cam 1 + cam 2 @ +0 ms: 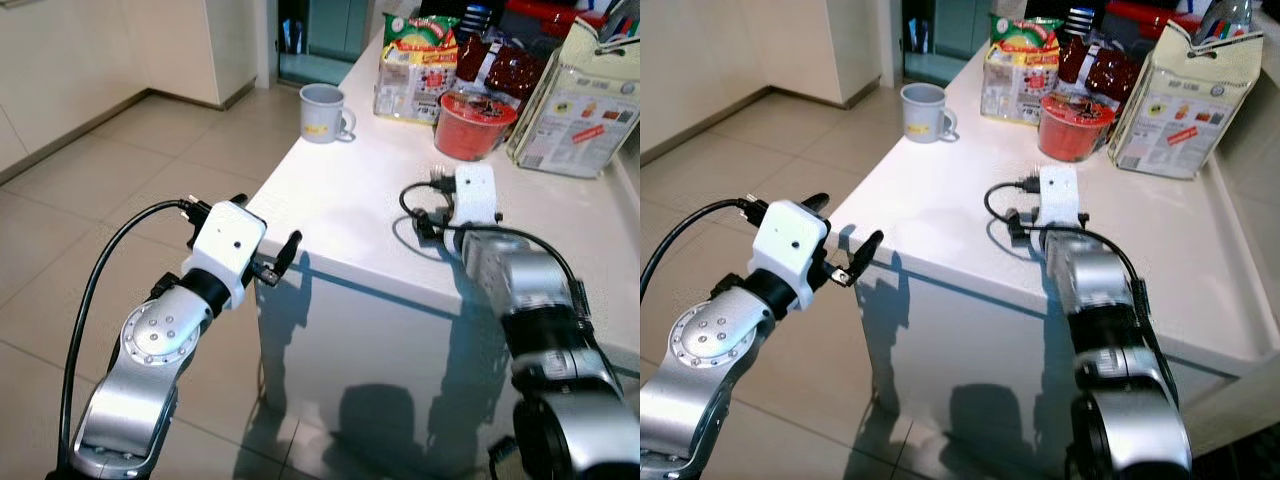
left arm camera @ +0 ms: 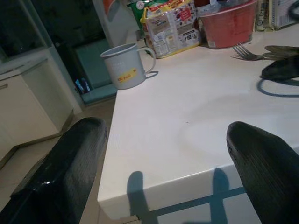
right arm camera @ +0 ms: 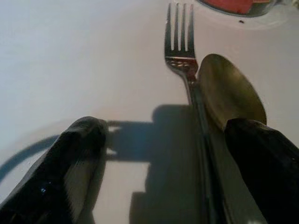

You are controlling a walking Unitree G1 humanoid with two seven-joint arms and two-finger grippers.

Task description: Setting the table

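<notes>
Right claw (image 3: 159, 154) is hanging low over the white table (image 1: 350, 200), and its two black fingers (image 3: 70, 163) are spread wide apart with nothing between them. Just past the fingertips, a fork (image 3: 180, 46) and a spoon (image 3: 229, 91) are lying flat on the table, side by side and touching. The spoon is sitting closer to one finger, and the fork is lying more in the gap between them. Past the fork's points, a red bowl (image 1: 475, 122) is standing near, and behind the bowl there are snack bags (image 1: 415, 65) and a tall paper bag (image 1: 575, 105).

Left claw (image 1: 270, 262) is waiting beside the near corner of the table, out over the floor. Its fingers (image 2: 60, 172) are open too and are holding nothing. Far from the fork, near the table's other edge, a grey mug (image 1: 322, 112) is standing upright with its handle turned toward the bags.

It looks like the robot is at the step of picking up the fork and spoon so it can lay them out. I think the next move is calling for care. The fork and spoon are thin and flat on a hard table, so the right claw needs to go down until its fingers are almost touching the table, with the handles between them, and then close slowly. Since the two are touching, the claw may grab both at once or push one away.
</notes>
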